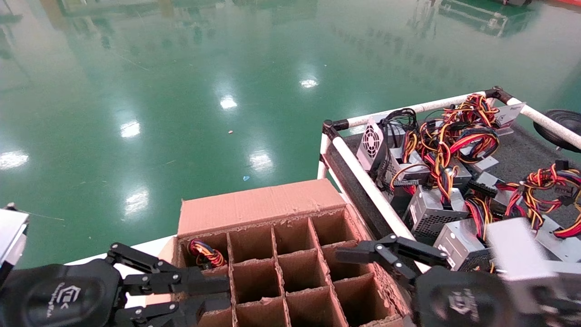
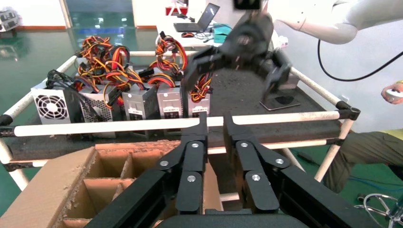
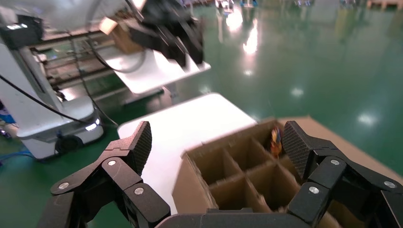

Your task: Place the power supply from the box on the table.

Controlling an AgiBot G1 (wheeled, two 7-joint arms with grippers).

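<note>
Glossy green floor (image 1: 181, 91) spreads behind everything we see, throwing back the ceiling lights. Below it sits the box (image 1: 290, 268), a brown carton with a grid of ragged cardboard cells. In its far left corner cell we see one power supply (image 1: 206, 254), mostly sunk out of sight, only its red, yellow and orange wires poking up; the right wrist view catches the same wires (image 3: 275, 137). The other cells we can see look bare.

Our left gripper (image 1: 213, 293) hangs over the near left edge of the box, just beside that corner cell, its fingers drawn close together with only a narrow gap and nothing between them. Our right gripper (image 1: 358, 259) sits at the box's right edge, between carton and table, its jaws spread wide and empty.

Just beside the box on the right is the table (image 1: 526, 154), dark grey felt framed by a white tube rail (image 1: 363, 177) that runs between the carton and the felt. On the felt lies a crowd of other power supplies (image 1: 431, 181), silver cases with tangled coloured wires covering most of the near part.
</note>
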